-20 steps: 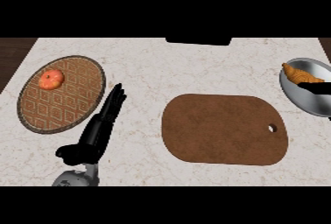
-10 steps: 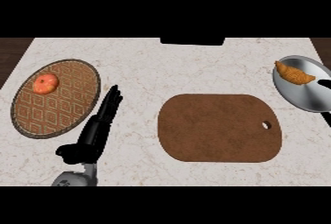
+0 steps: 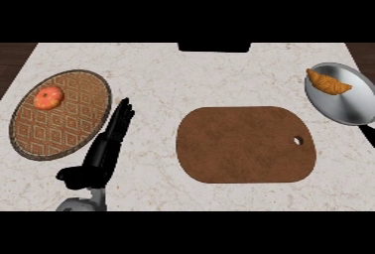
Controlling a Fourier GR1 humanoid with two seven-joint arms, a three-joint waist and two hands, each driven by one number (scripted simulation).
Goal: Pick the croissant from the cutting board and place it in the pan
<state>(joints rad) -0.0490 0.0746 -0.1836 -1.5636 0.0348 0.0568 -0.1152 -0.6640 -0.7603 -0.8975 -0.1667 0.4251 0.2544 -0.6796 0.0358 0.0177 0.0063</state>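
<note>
Lying in the upper left part of the grey pan (image 3: 350, 106), the croissant (image 3: 329, 84) rests apart from any hand. Left of the pan sits the brown cutting board (image 3: 245, 144), bare on the marble counter (image 3: 205, 69). Farther left, the left hand (image 3: 106, 148) lies with fingers straight and holds nothing, beside a woven round mat (image 3: 70, 124) carrying an orange fruit (image 3: 48, 97).

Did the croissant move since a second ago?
No. The croissant lies at the same upper-left spot in the pan as before.
</note>
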